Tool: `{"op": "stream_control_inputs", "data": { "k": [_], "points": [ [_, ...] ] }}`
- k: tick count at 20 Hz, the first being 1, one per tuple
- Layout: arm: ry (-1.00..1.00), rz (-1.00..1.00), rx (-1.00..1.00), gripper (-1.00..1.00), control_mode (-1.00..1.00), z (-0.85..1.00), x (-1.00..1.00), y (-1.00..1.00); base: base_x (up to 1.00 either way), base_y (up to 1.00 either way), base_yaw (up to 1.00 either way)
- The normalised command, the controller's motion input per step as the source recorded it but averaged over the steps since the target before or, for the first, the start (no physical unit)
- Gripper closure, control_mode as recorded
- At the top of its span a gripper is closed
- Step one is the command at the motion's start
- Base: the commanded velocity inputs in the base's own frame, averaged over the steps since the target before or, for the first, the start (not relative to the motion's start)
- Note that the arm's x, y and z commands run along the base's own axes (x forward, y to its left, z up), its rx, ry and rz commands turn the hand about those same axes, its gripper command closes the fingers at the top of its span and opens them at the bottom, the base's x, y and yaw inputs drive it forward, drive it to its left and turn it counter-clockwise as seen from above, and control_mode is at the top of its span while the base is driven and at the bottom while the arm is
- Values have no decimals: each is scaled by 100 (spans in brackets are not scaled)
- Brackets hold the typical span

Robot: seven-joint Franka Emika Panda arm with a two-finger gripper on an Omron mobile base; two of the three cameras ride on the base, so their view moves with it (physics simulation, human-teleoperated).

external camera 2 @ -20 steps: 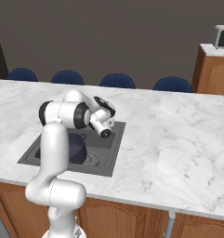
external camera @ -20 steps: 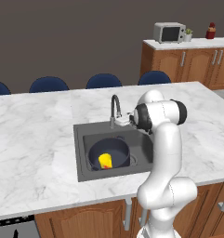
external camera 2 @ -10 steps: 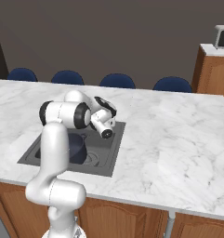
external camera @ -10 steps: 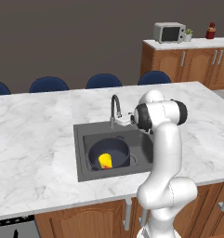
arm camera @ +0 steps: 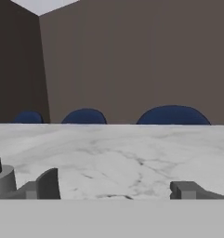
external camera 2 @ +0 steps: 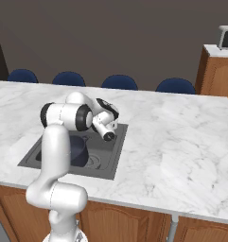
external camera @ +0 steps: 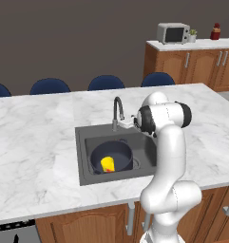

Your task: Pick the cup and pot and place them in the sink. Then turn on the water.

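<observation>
Yellow cup (external camera: 107,164) in pot (external camera: 111,155), below wide-spread end effector (arm camera: 117,189).

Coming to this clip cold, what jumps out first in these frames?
The yellow cup sits inside the dark pot, which rests in the sink set into the marble counter. The white arm bends over the basin, its open gripper beside the faucet; no water is running.

Robot arm (external camera: 166,156): glossy white, rounded tubular links joined by dark grey to black ring-shaped joints; bulbous white base segment. Gripper (arm camera: 115,188): two small, dark grey, blocky finger tips (arm camera: 48,183).
</observation>
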Motion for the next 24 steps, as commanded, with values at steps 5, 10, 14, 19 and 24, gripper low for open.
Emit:
{"op": "stream_control_inputs", "data": {
  "k": [5,10,14,19,24],
  "points": [
    [0,0,3,-100,-100,0,0,-42,0,0,0],
    [0,0,2,-100,-100,0,0,-56,0,0,0],
    [0,0,1,-100,-100,0,1,-69,0,0,0],
    [0,0,0,-100,-100,0,1,-76,0,0,0],
    [0,0,0,-100,-100,0,0,-74,0,0,0]
  ]
}}
